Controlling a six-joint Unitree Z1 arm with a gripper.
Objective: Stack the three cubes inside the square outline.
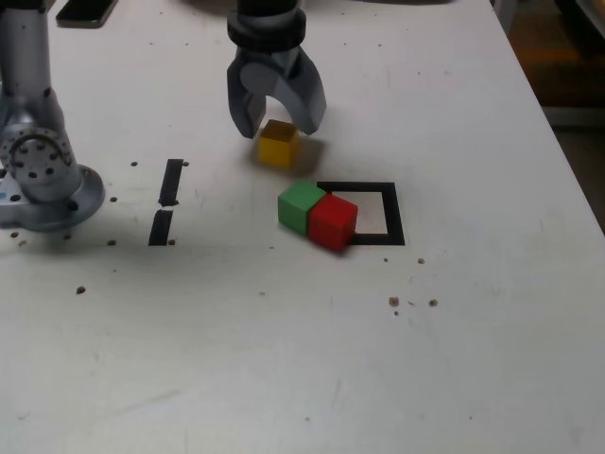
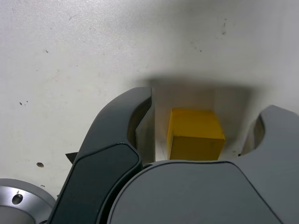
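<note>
Currently the gripper (image 1: 276, 115) stands over the yellow cube (image 1: 277, 144) with its fingers (image 1: 244, 102) spread, one to each side; the wrist view shows a clear gap between each finger and the cube (image 2: 194, 139), so nothing is grasped. The cube rests on the desk (image 1: 473, 359), near but outside the square (image 1: 388, 210), toward the far side in the exterior view. The green cube (image 1: 301, 205) and red cube (image 1: 332, 219) touch each other, side by side; the red one overlaps the near-left corner of the outline, the green one lies outside it. Judged step: grasp the yellow cube. Centre the cube between the fingers, lower until the pads span its side faces, then close squarely on two opposite faces to avoid twisting it. A cube has no long axis; its faces sit slightly rotated relative to the tape edges, so the wrist should match them.
</note>
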